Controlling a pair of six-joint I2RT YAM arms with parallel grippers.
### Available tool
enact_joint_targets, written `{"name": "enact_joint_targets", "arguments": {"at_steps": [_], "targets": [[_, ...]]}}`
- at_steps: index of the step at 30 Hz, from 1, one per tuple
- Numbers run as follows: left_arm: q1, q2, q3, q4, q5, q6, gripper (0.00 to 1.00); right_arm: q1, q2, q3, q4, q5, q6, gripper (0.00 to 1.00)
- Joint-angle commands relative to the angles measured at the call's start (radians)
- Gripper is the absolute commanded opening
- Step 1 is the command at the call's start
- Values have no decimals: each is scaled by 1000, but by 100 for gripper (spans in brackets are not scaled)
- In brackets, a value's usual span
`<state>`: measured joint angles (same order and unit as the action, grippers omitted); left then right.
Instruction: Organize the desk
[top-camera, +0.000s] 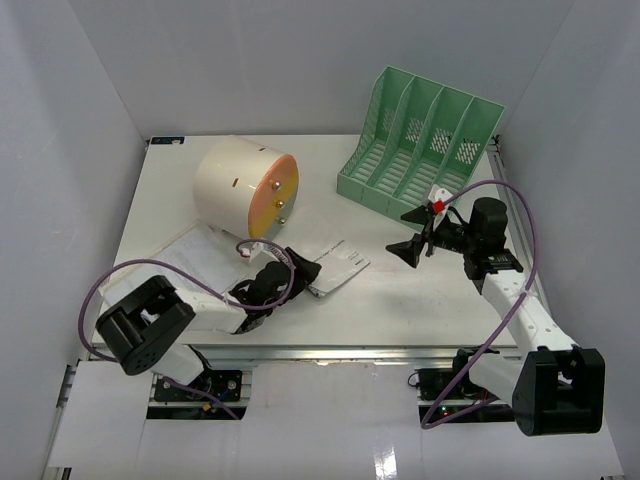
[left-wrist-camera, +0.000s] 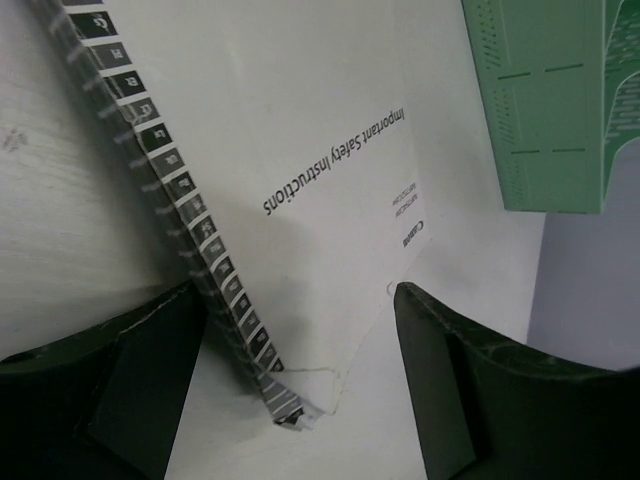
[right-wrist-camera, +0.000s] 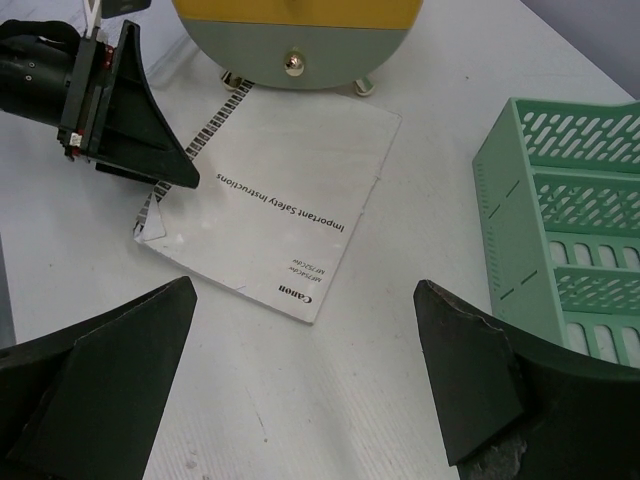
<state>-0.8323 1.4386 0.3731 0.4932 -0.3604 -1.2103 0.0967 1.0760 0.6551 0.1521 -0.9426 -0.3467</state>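
The desk (top-camera: 400, 305) is lying between white walls, ahead of both arms. At its 7 o'clock the left gripper (top-camera: 292, 274) is spreading wide, its jaws astride a corner of the safety booklet (top-camera: 338, 265). A cream drum box (top-camera: 240, 185) is sitting at 11 o'clock and a green file rack (top-camera: 420, 140) at 1 o'clock. At 3 o'clock the right gripper (top-camera: 412, 232) is gaping open.

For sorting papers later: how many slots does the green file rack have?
4, side by side in the file rack, far right on the desk; none seems hidden.
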Motion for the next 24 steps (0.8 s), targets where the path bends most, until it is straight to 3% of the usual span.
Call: {"name": "enact_joint_targets", "arguments": {"at_steps": [1,4,8,11,12,17,21,24], "targets": [[9,105,26,36,37,-79,81,-14,-2,-12,38,-19,5,96],[13,143,26,70,63,-98,50,-17,-4,-12,40,-21,8,96],[15,165,12,134,121,-78,25,-20,-4,-14,41,-25,8,96],[13,164,-11,214,191,-41,14,-23,-2,-14,41,-24,8,97],[13,166,-16,238,193,-26,11,-23,-1,-14,41,-20,8,97],[13,223,-3,474,501,101,1,-23,49,15,39,37,85,100],[5,279,13,607,646,110,0,-21,166,85,-80,69,124,96],[3,305,0,646,678,116,0,-10,262,159,-140,188,183,95]]}}
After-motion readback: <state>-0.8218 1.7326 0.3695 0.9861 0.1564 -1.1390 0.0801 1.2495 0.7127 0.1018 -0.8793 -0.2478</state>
